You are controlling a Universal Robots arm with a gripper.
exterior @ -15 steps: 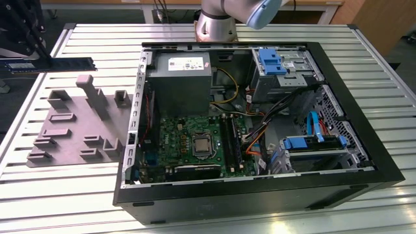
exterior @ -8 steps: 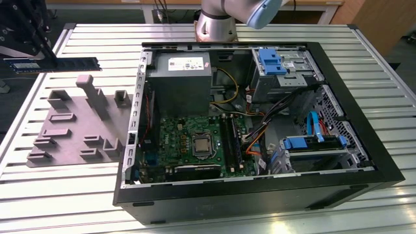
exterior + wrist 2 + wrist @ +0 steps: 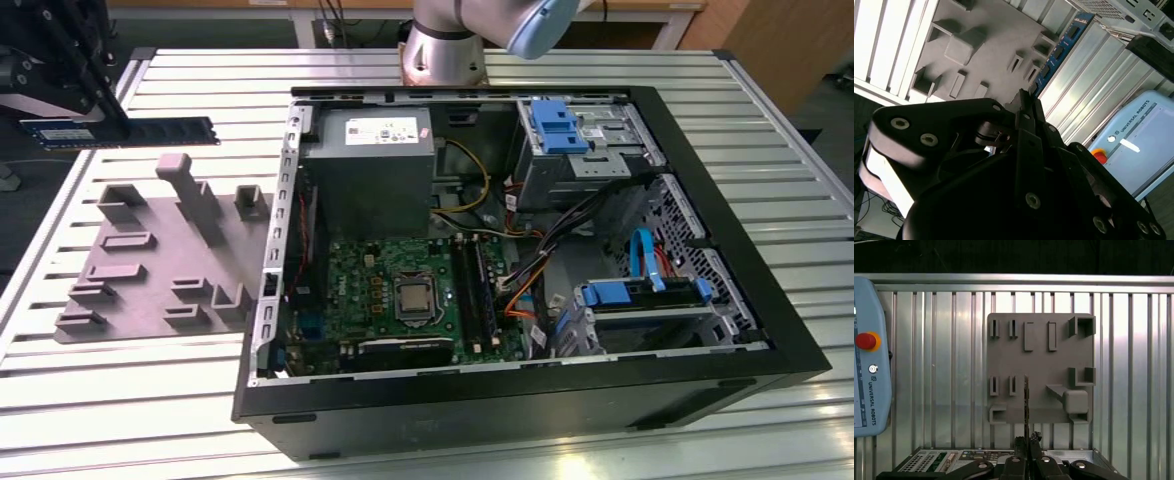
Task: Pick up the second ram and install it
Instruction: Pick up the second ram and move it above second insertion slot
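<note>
While the hand (image 3: 96, 120) pinches the second ram (image 3: 150, 131) above the grey tray (image 3: 147, 255), the open computer case (image 3: 534, 395) stands beside that tray on the desk (image 3: 127, 405).

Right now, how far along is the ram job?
Done: the pickup. The gripper is shut on the ram and holds it in the air by the tray, not resting in it.
In hand: the ram, at the exterior view's left, outside the case.
Left: the install. The ram is not yet at the motherboard.
</note>
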